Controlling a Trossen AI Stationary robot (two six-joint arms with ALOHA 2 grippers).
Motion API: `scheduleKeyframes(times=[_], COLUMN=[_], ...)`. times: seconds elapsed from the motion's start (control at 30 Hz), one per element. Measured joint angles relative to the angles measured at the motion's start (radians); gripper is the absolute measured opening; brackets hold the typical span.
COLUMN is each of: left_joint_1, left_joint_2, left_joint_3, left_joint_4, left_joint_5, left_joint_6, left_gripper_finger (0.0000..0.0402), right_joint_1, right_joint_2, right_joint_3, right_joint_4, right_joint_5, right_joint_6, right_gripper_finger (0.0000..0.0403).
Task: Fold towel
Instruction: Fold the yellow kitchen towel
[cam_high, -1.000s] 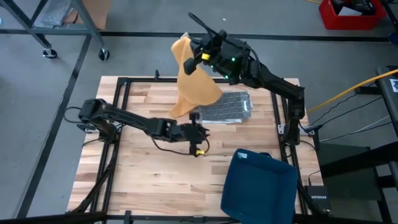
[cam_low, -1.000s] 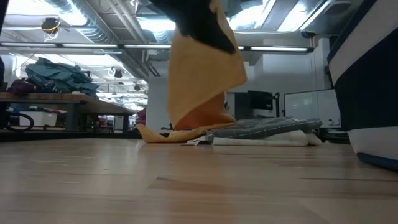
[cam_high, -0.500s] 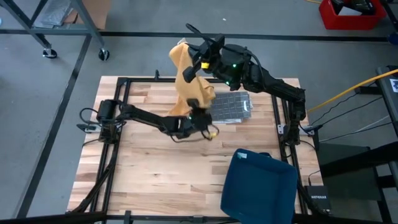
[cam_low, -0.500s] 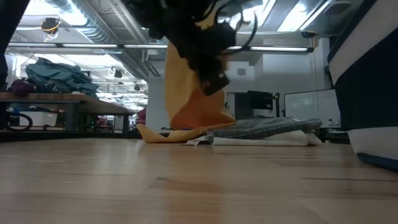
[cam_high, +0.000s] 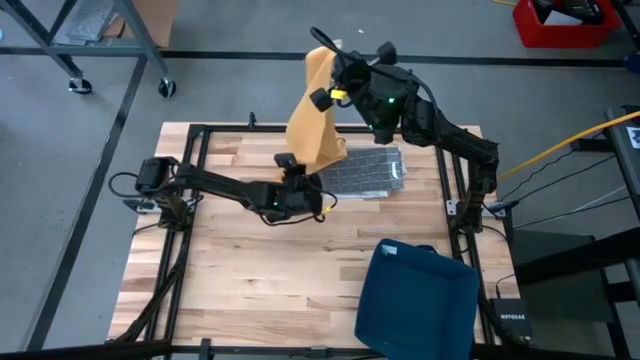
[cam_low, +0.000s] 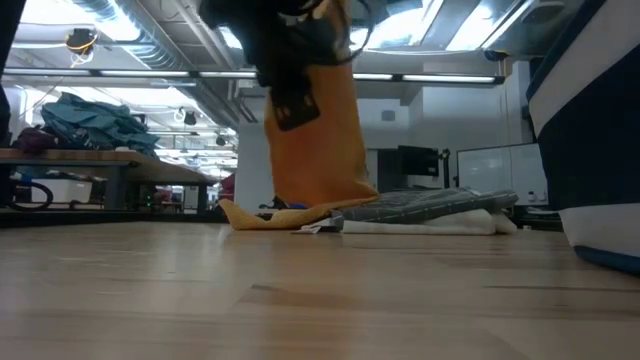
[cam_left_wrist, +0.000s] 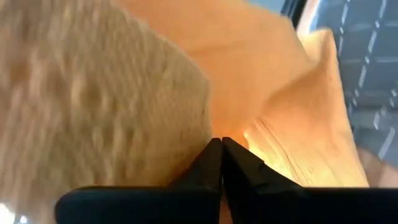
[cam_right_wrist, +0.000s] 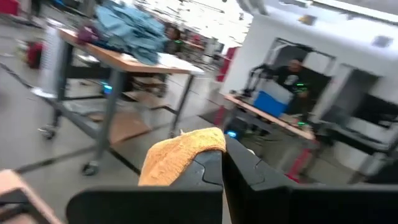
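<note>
An orange towel (cam_high: 318, 120) hangs from my right gripper (cam_high: 326, 72), which is shut on its top, high over the table's far edge. The towel's lower end (cam_low: 270, 215) lies on the table beside a grey checked towel (cam_high: 368, 170). My left gripper (cam_high: 305, 178) is shut at the lower part of the hanging towel, reaching in from the table's left. In the left wrist view the orange cloth (cam_left_wrist: 143, 93) fills the picture around the shut fingertips (cam_left_wrist: 221, 146). My left gripper meets the towel at a crease (cam_left_wrist: 231, 134) low in its hanging part, coming nearly level from the table's left; the shut tips press into the cloth, and how many layers lie between them is hidden. My right gripper pinches a bunched top corner (cam_right_wrist: 186, 149) between its two fingers, roughly level. The towel hangs below it, its lower end on the table.
The grey checked towel (cam_low: 430, 205) lies flat at the table's far right on something white. A dark blue bin (cam_high: 415, 295) stands at the near right corner. Bare wood lies open at the near left (cam_high: 230, 280).
My left gripper has gone toward the table's far edge and up to the hanging towel, turning its wrist as it went, and now meets the cloth. My right gripper has rolled and shifted a little to the right, and the towel's hanging part now falls narrower and straighter.
</note>
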Motion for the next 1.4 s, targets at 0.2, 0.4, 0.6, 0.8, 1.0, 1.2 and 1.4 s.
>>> scheduleKeyframes(times=[0.2,0.4,0.6,0.8,1.0,1.2,1.4], left_joint_1=[-0.065,-0.134,-0.181,-0.203,-0.269,-0.319,-0.342], left_joint_2=[-0.073,-0.154,-0.183,-0.182,-0.181,-0.18,-0.18], left_joint_3=[0.0,0.0,0.0,0.0,0.0,0.0,0.0], left_joint_4=[-0.345,-0.608,-0.768,-0.823,-0.722,-0.525,-0.35], left_joint_5=[-0.002,-0.002,0.001,0.049,0.006,-0.013,0.091], left_joint_6=[-0.35,-0.772,-1.047,-1.237,-1.48,-1.515,-1.337], left_gripper_finger=[0.0005,0.0004,0.0002,0.0005,0.0003,0.0002,0.0002], right_joint_1=[0.0,0.007,0.049,0.102,0.112,0.111,0.111], right_joint_2=[-0.011,-0.011,-0.01,-0.003,0.007,0.02,0.021], right_joint_3=[0.0,0.0,0.0,-0.012,-0.041,-0.043,-0.043], right_joint_4=[-0.074,-0.211,-0.477,-0.661,-0.671,-0.597,-0.561], right_joint_5=[0.051,0.044,-0.061,-0.134,-0.162,-0.232,-0.305], right_joint_6=[-0.021,0.084,0.355,0.551,0.575,0.568,0.518], right_gripper_finger=[0.0001,0.0001,0.0001,0.0001,0.0001,0.0001,0.0001])
